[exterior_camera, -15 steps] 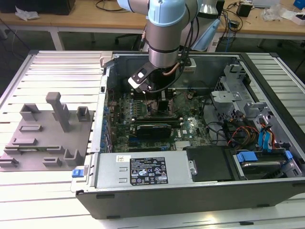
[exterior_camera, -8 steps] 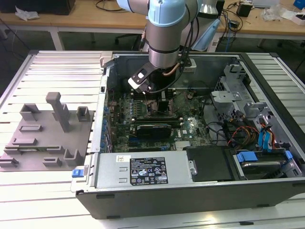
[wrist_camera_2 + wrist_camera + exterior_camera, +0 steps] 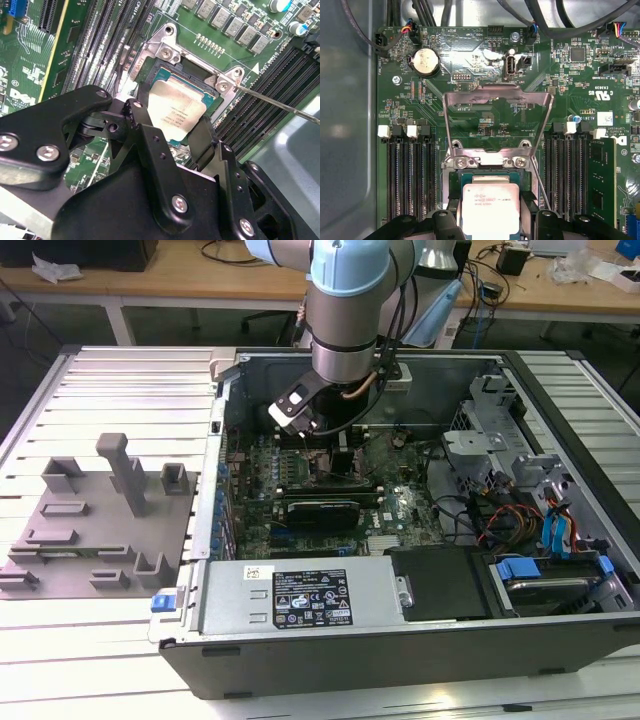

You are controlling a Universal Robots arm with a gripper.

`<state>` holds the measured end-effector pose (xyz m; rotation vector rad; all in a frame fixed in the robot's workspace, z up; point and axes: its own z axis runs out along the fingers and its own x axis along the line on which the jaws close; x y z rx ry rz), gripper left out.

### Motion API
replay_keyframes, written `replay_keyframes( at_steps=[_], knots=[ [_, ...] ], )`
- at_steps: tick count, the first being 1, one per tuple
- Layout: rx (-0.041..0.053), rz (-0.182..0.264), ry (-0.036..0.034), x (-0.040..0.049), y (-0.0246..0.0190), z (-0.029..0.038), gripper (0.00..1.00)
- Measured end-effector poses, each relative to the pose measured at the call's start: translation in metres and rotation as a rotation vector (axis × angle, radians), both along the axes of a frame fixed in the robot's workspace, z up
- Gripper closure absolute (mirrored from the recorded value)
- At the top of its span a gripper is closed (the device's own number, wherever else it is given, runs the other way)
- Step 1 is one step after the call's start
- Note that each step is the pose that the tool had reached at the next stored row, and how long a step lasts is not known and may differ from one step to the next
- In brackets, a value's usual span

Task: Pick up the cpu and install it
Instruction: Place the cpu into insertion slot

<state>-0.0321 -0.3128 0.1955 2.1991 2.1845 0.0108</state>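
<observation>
Cpu in open socket w/ fingers gripping both edges; lid up.

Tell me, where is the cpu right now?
In both wrist views the cpu is over the green board, clamped in the gripper, between two banks of black slots and beside the flipped-up metal frame.

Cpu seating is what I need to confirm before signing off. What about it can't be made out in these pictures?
The cpu near edge: covered by the pincer in the second wrist view, cut off by the picture's edge in the first.
The socket contacts: under the cpu, so whether it is seated cannot be told.
Exterior view: the arm covers the socket area.
</observation>
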Motion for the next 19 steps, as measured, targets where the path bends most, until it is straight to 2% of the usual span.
replay_keyframes(
  at_steps=[8, 9, 10, 13, 16, 18, 19],
  knots=[
    [-0.0013, 0.000, 0.0001, 0.0000, -0.0005, 0.0002, 0.45],
    [-0.0009, 0.000, 0.0000, 0.0000, -0.0005, 0.0002, 0.44],
    [-0.0003, 0.000, 0.0000, 0.0000, -0.0005, 0.0001, 0.39],
    [0.0000, 0.000, -0.0001, 0.0001, -0.0004, 0.0004, 0.39],
    [-0.0002, 0.000, 0.0000, 0.0001, -0.0004, 0.0050, 0.39],
    [-0.0005, 0.000, 0.0001, 0.0000, 0.0000, 0.0126, 0.39],
    [-0.0006, 0.000, 0.0001, 0.0001, 0.0000, 0.0142, 0.39]
  ],
)
